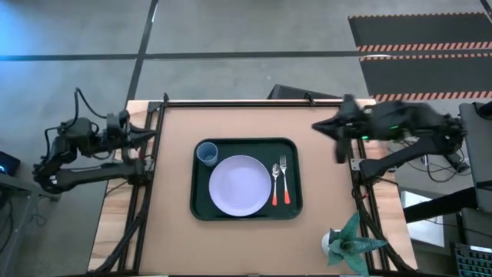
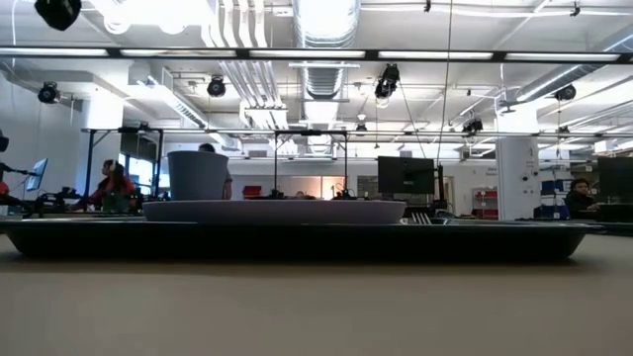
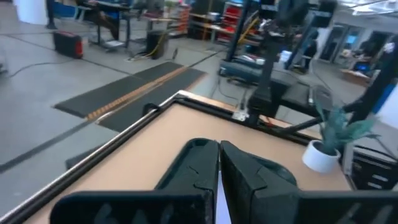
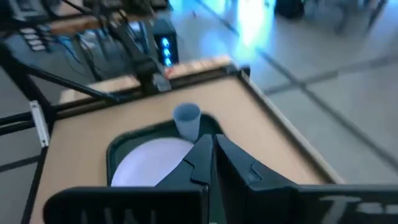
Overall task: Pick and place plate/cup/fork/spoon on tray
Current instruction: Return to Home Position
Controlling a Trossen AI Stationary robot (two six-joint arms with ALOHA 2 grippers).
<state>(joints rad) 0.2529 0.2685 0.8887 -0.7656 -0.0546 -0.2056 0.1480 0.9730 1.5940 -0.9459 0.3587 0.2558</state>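
Note:
The dark green tray (image 1: 201,208) lies at the table's middle. On it rest the pale lavender plate (image 1: 240,185), the light-blue cup (image 1: 206,153) upright at the tray's far left corner, and the spoon (image 1: 275,185) and the fork (image 1: 284,181) side by side at the tray's right. The plate (image 4: 149,163) and cup (image 4: 186,121) also show in the right wrist view. My left gripper (image 3: 218,163) is shut and empty at the table's left edge. My right gripper (image 4: 211,155) is shut and empty near the table's far right corner, raised above the table.
A small potted plant (image 1: 350,245) stands at the table's near right corner. A black frame runs along the table's edges (image 1: 254,100). People sit in the room beyond the table in the low view (image 2: 111,188).

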